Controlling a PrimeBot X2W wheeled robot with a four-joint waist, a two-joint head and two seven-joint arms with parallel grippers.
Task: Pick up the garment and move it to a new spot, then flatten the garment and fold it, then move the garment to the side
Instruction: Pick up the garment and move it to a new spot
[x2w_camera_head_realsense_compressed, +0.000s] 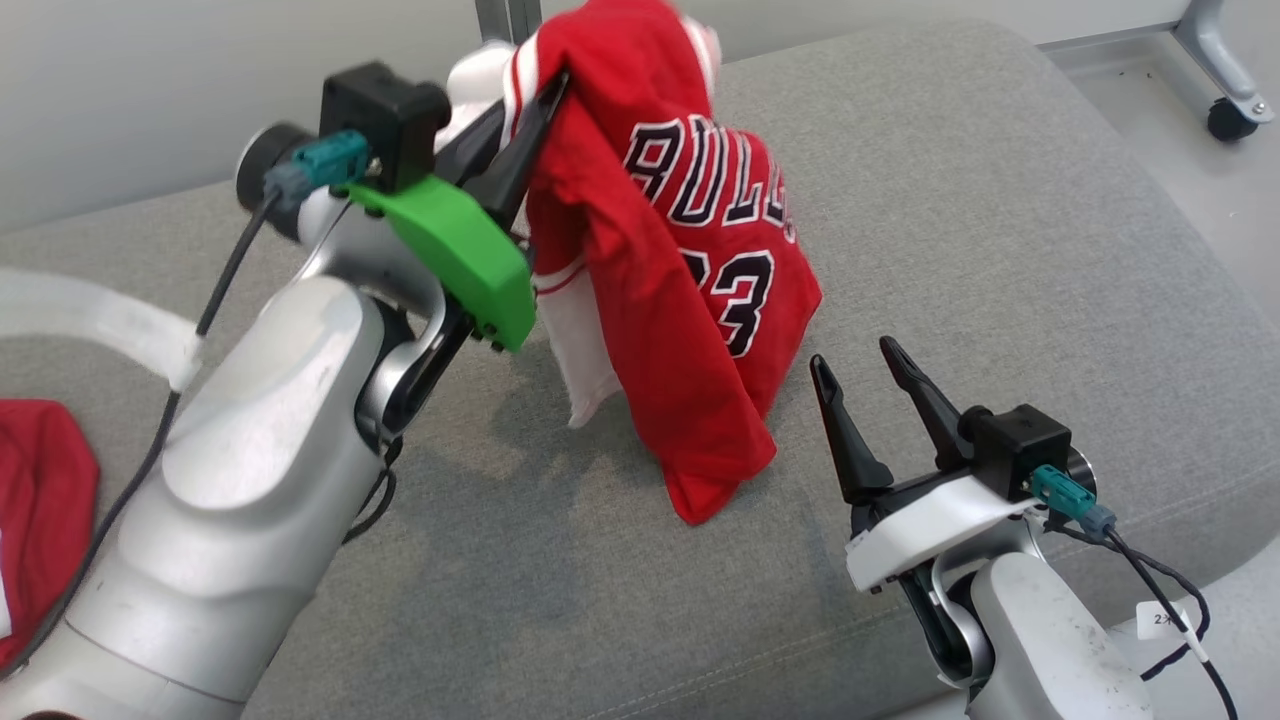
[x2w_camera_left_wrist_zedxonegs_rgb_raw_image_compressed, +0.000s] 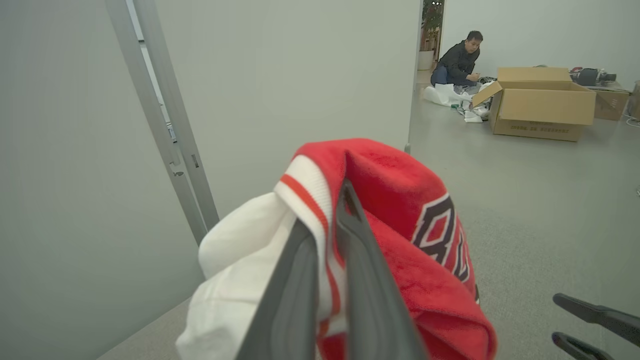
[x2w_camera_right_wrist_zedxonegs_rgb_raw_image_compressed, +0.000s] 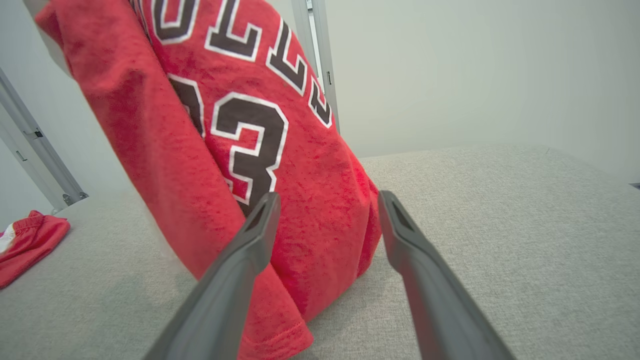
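Grey cushion fabric (x2w_camera_head_realsense_compressed: 1000, 250) lay under both my arms, and nearest to me my right gripper (x2w_camera_head_realsense_compressed: 853, 353) hovered low over it, its 2 fingers spread wide with nothing between them. A small white tag on that arm's cable showed a 2 and a mark I could not read.

Just ahead of those fingers and a little to my left hung the red jersey (x2w_camera_head_realsense_compressed: 690, 330). Its long axis ran steeply from the pinch above down to a lower corner that touched the cushion, or nearly so. My right hand was the nearer one to that loose lower end, but I judged the next move turned on my left: lower the jersey onto the cushion and let go, so the cloth could be drawn out flat.

Black letters edged in white read BULL, the last letter curling away into a fold, with 23 below, the 2 partly folded under.

Higher and farther back, my left gripper (x2w_camera_head_realsense_compressed: 535, 110) was pressed together on the jersey's white-and-red trimmed edge, holding it aloft.

Off at my left lay another red cloth (x2w_camera_head_realsense_compressed: 40, 500). Beyond a pale partition, a cardboard box (x2w_camera_left_wrist_zedxonegs_rgb_raw_image_compressed: 540, 102) carried print too small to read, and a person (x2w_camera_left_wrist_zedxonegs_rgb_raw_image_compressed: 460, 60) sat on the floor.
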